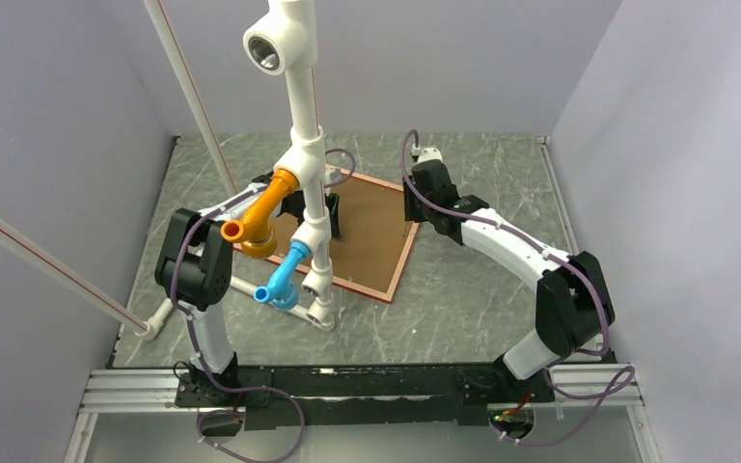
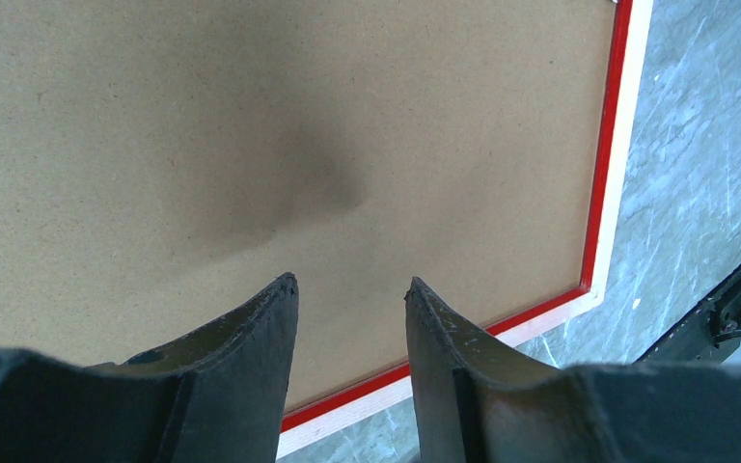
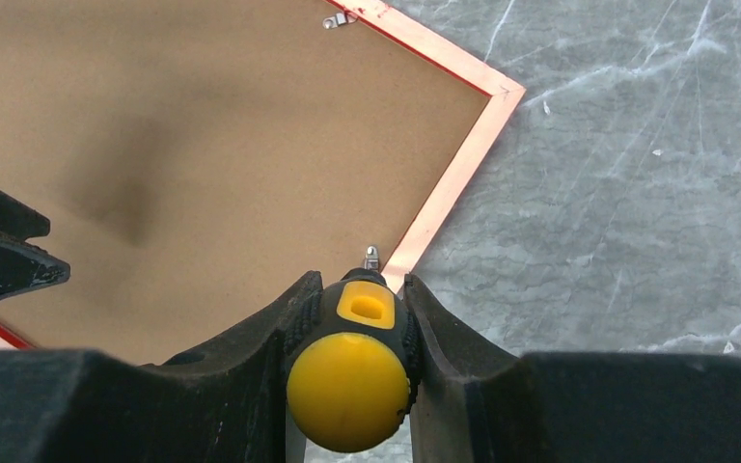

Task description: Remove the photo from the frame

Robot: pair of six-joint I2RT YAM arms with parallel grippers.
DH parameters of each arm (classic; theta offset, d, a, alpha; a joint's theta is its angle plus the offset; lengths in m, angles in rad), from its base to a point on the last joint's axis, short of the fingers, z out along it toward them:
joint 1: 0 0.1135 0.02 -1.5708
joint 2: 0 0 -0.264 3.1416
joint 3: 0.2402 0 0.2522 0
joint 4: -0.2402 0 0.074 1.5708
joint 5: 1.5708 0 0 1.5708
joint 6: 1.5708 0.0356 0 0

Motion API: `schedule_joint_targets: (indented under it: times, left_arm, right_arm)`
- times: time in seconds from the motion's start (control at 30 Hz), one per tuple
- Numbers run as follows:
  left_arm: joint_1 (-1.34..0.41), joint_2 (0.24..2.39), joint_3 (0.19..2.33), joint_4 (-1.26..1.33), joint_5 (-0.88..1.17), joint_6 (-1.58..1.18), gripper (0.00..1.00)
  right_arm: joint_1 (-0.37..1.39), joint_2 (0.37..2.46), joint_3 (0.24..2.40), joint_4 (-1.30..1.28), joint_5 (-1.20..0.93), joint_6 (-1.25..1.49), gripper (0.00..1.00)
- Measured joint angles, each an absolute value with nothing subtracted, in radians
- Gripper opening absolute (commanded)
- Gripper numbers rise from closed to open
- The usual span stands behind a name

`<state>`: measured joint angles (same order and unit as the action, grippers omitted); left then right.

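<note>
The red frame (image 1: 402, 253) lies face down in the middle of the table, with the plain brown backing board (image 1: 371, 241) filling it. The photo is hidden beneath the board. My left gripper (image 2: 350, 285) is open and empty, hovering over the backing board (image 2: 251, 145) near the frame's red edge (image 2: 606, 154). My right gripper (image 3: 362, 282) is shut on a screwdriver with a yellow-and-black handle (image 3: 349, 386), its tip by a small metal tab (image 3: 371, 257) at the frame's right edge (image 3: 453, 183).
A white pipe stand (image 1: 304, 145) with an orange elbow (image 1: 260, 217) and a blue elbow (image 1: 285, 275) rises in front of the frame's left part. A second metal tab (image 3: 338, 19) sits on the far edge. Grey walls enclose the marble table (image 1: 482, 299).
</note>
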<state>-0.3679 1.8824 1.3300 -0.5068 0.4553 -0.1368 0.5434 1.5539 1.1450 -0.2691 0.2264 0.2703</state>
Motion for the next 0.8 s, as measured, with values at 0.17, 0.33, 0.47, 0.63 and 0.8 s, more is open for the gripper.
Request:
schedule_joint_targets:
  times: [0.17,0.33,0.47,0.63,0.8]
  left_arm:
    - [-0.368,1.882,1.330,-0.507,0.455,-0.137,0.49]
    - [-0.368,1.882,1.330,-0.507,0.455,-0.137,0.49]
    - [-0.368,1.882,1.330,-0.507,0.455,-0.137,0.49]
    - [-0.368,1.882,1.330,-0.507,0.456,-0.137,0.49]
    - [-0.368,1.882,1.330,-0.507,0.456,-0.143,0.49]
  right_arm:
    - [0.545,1.543,1.145,-0.282,0.226,0.273,0.00]
    - [0.545,1.534,1.145,-0.287,0.233,0.270,0.00]
    - [0.545,1.534,1.147,-0.291,0.243,0.264,0.00]
    - [0.545,1.540,1.157,-0.292,0.266,0.251,0.00]
    - [0.545,1.547,1.158,-0.291,0.274,0.246,0.00]
